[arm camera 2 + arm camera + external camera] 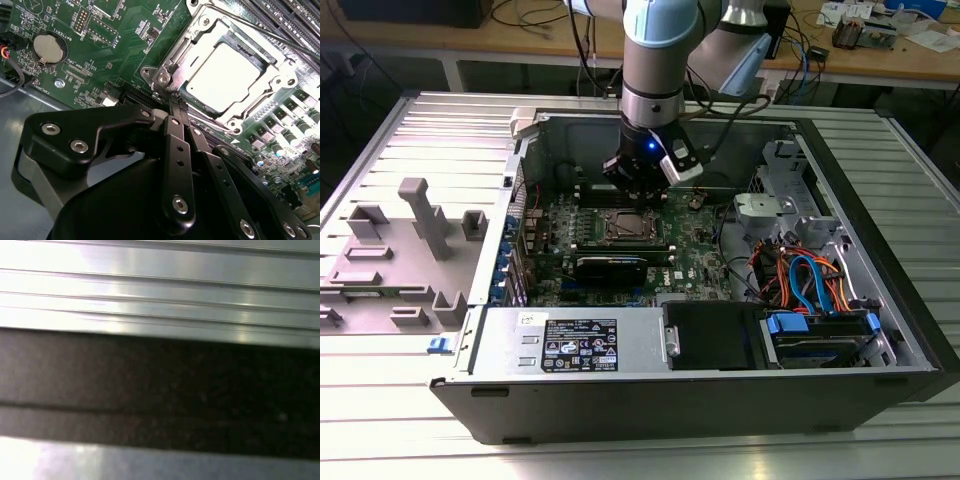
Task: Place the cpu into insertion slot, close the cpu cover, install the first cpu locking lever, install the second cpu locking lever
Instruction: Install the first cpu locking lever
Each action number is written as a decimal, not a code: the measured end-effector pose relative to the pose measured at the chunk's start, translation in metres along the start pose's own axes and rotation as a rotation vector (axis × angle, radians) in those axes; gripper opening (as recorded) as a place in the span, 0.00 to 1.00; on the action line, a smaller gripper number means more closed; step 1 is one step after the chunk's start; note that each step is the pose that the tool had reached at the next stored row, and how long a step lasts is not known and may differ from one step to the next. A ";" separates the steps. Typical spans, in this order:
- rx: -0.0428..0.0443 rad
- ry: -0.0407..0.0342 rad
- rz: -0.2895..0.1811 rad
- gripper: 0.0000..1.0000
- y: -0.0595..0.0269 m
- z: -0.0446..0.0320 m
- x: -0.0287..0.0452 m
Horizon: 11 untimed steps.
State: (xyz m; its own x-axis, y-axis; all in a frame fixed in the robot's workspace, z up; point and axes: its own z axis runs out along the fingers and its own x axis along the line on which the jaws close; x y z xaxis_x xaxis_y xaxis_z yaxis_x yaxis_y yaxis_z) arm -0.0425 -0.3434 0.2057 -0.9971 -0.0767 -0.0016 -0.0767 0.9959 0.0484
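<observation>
Black gripper (176,102) fingers (177,150) sit pressed together, clenched on nothing, their tips at the edge of the slot (165,75) — the cover (272,60) lies shut just beyond them, the cpu (225,75) seated in its window, on the green board (125,45).

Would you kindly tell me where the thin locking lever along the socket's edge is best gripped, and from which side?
Probably the locking lever is best taken on its straight run, from above and pinched across its width: it is a thin rod between the cpu cover and memory slots.
</observation>
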 end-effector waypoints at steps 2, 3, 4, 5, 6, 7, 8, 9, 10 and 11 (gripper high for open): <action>0.0001 0.0001 0.000 0.11 0.0001 -0.0017 -0.0001; 0.0000 0.0000 0.000 0.11 0.0001 -0.0022 -0.0003; -0.0001 -0.0001 0.000 0.11 0.0001 -0.0022 -0.0003; -0.0001 -0.0001 0.000 0.11 0.0001 -0.0022 -0.0003; 0.0001 0.0001 0.000 0.11 0.0001 -0.0023 -0.0003; 0.0002 0.0001 0.000 0.11 0.0000 -0.0023 -0.0004; 0.0002 0.0001 0.000 0.11 0.0000 -0.0024 -0.0004; 0.0002 0.0001 0.000 0.11 0.0000 -0.0023 -0.0004; 0.0002 0.0002 0.000 0.11 -0.0001 -0.0024 -0.0005; 0.0004 0.0002 0.000 0.11 -0.0003 -0.0023 -0.0006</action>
State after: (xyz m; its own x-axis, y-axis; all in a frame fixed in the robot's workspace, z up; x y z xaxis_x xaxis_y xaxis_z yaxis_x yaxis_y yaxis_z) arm -0.0419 -0.3438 0.2080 -0.9970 -0.0769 -0.0014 -0.0768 0.9959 0.0480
